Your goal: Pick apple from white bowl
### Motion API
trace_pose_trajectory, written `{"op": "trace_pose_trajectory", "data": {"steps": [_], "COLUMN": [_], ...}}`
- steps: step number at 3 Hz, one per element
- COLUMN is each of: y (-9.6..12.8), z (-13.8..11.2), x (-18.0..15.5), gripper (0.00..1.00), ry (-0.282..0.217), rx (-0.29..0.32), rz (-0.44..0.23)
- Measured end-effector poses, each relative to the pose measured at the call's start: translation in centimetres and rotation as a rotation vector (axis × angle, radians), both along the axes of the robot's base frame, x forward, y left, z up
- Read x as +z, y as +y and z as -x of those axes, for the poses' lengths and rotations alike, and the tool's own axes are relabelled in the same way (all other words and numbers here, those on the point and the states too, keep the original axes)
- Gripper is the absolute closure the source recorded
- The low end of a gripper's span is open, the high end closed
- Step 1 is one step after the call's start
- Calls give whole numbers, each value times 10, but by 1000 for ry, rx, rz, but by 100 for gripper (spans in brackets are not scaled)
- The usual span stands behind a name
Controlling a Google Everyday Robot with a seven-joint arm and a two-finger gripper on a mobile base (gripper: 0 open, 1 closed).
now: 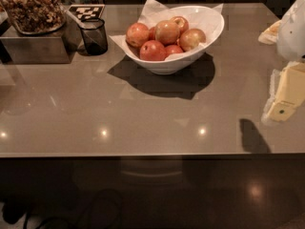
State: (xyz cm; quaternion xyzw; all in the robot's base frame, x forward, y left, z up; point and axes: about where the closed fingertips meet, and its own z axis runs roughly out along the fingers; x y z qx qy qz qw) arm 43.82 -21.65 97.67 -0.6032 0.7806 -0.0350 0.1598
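Observation:
A large glossy white bowl point(164, 66), lined with white paper, stands at the back middle of the grey-brown table. It holds several apples. A red-orange apple with a yellowish-tan blush point(167, 31) lies on top in the middle, with similar ones point(192, 38) beside it. A deeper solid-red apple point(152, 50) lies at the front. My gripper point(285, 97) hangs at the right edge of the view, above the table and well to the right of the bowl, touching nothing. It casts a shadow point(252, 135) near the table's front edge.
A small dark mesh cup point(94, 36) stands left of the bowl. A container of brown snacks point(31, 8) sits on a metal box point(35, 49) at the back left, beside a checkered marker point(86, 11). One finger of my gripper shows at the back right.

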Motion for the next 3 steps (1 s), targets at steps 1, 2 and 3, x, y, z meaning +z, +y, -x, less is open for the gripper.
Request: {"op": "trace_pose_trajectory", "data": {"steps": [1, 2, 3], "y": [0, 6, 15], "z": [0, -16, -60], "x": [0, 7, 16], "gripper": [0, 0, 0], "ry": [0, -42, -84], "rx": [0, 13, 6], "rz": [0, -56, -230]}}
